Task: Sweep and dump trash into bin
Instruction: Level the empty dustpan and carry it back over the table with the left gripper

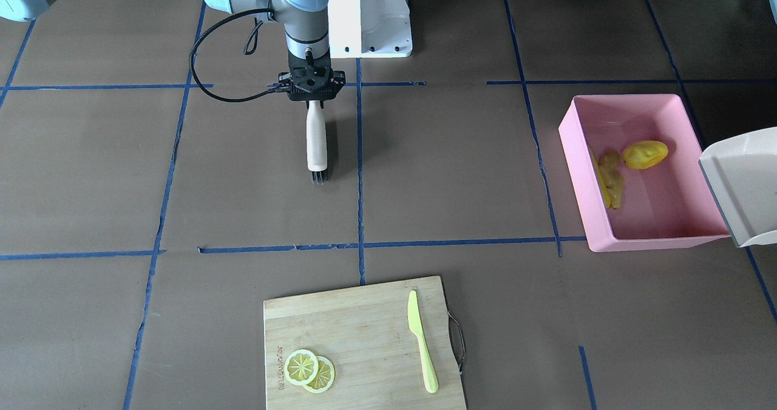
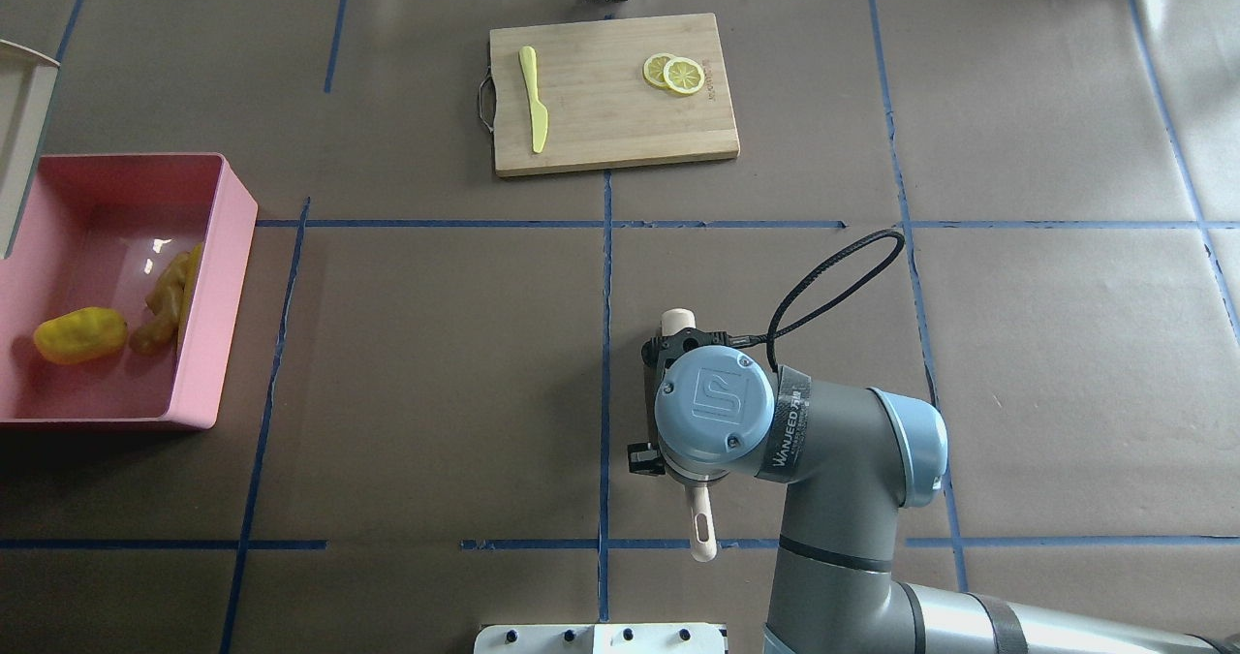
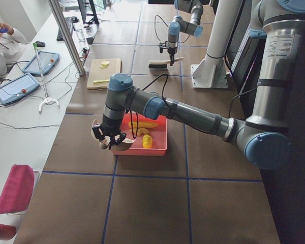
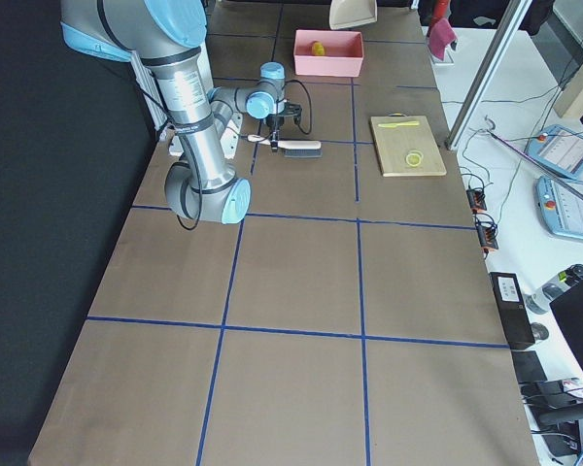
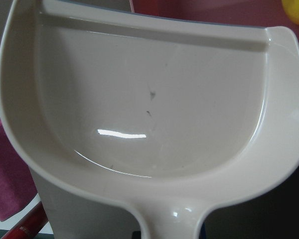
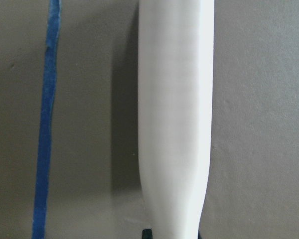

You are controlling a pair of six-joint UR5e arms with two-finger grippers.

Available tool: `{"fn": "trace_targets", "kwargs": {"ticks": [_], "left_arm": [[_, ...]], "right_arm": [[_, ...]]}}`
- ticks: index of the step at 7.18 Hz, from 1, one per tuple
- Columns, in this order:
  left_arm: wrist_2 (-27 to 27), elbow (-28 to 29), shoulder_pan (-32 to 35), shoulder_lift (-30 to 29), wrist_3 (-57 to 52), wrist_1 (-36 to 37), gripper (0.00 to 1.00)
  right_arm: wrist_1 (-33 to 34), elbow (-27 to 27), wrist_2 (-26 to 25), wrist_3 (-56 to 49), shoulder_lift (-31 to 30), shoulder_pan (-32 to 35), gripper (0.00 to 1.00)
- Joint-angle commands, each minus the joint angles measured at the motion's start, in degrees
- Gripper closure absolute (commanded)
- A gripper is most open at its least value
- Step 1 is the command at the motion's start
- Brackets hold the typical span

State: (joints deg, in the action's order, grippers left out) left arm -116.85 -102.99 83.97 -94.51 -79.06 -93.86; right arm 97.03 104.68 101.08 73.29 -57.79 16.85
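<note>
Matte brown table (image 1: 425,185) bears glossy pink rectangular bin (image 1: 578,173).

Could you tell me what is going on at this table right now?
The sweep looks finished. The left arm has the empty cream dustpan raised beside the pink bin, where the yellow fruit, ginger root and corn cob lie. The right pincer grips the brush by its handle, low over the table. The cutting board, lemon slices and knife sit apart.

A robotics lab: tape-gridded table (image 4: 291,282), mounted arms (image 3: 193,114), control tablets (image 3: 14,89) alongside.
</note>
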Motion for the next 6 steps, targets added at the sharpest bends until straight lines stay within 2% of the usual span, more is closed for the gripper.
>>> {"fn": "trace_targets", "kwargs": {"ticks": [1,3,4,5,6], "left_arm": [[-8.6,0.5,0.1,-1.0,1.4,3.0,1.0],[-18.4,-0.1,0.0,-1.6,10.9,3.5,1.0],[-20.9,-0.8,0.0,-2.2,17.6,3.2,1.0],[-26.4,-0.7,0.0,-2.9,23.6,2.4,1.0],[-29.4,-0.6,-0.8,-3.5,26.0,1.3,1.0]], "right_arm": [[0.0,-0.1,0.0,0.0,-0.1,0.0,1.0],[0.0,-0.1,-0.1,0.0,-0.1,0.0,1.0],[0.0,-0.1,-0.1,0.0,-0.1,0.0,1.0],[0.0,-0.1,-0.1,0.0,-0.1,0.0,1.0],[0.0,0.0,-0.1,0.3,0.0,0.0,1.0]]}}
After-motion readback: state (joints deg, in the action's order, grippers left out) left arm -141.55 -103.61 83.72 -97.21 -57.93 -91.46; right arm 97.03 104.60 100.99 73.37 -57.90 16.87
